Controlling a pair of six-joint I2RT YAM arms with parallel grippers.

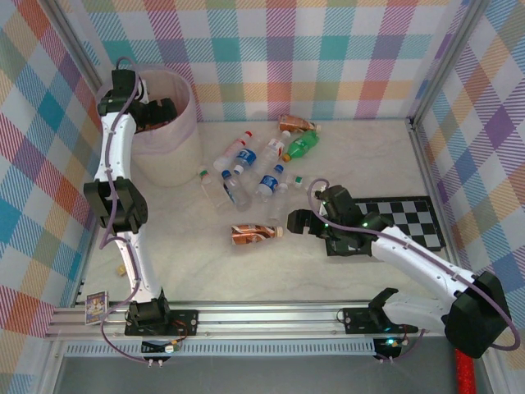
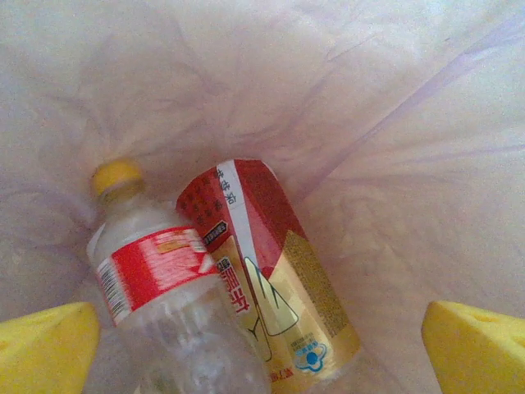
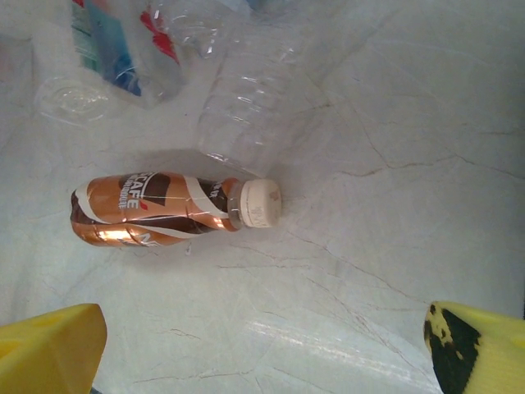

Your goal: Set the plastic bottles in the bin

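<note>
My left gripper (image 1: 161, 115) hangs open over the bin (image 1: 187, 139), a round pale basket at the back left. In the left wrist view its yellow fingers (image 2: 47, 349) stand wide apart above the pinkish liner (image 2: 377, 123). On the liner lie a clear bottle with a red label and yellow cap (image 2: 156, 279) and a red-and-gold can (image 2: 267, 271). Several plastic bottles (image 1: 246, 168) lie clustered mid-table, with a green one (image 1: 302, 145) behind them. A brown-wrapped bottle (image 1: 254, 234) (image 3: 156, 209) lies alone on its side. Just to its right, my right gripper (image 1: 299, 222) (image 3: 262, 328) is open and holds nothing.
A black-and-white checkerboard (image 1: 414, 217) lies at the right under the right arm. Checked walls close in the table on three sides. A small card (image 1: 96, 305) sits at the front left corner. A clear label-less bottle (image 3: 254, 98) lies just behind the brown one.
</note>
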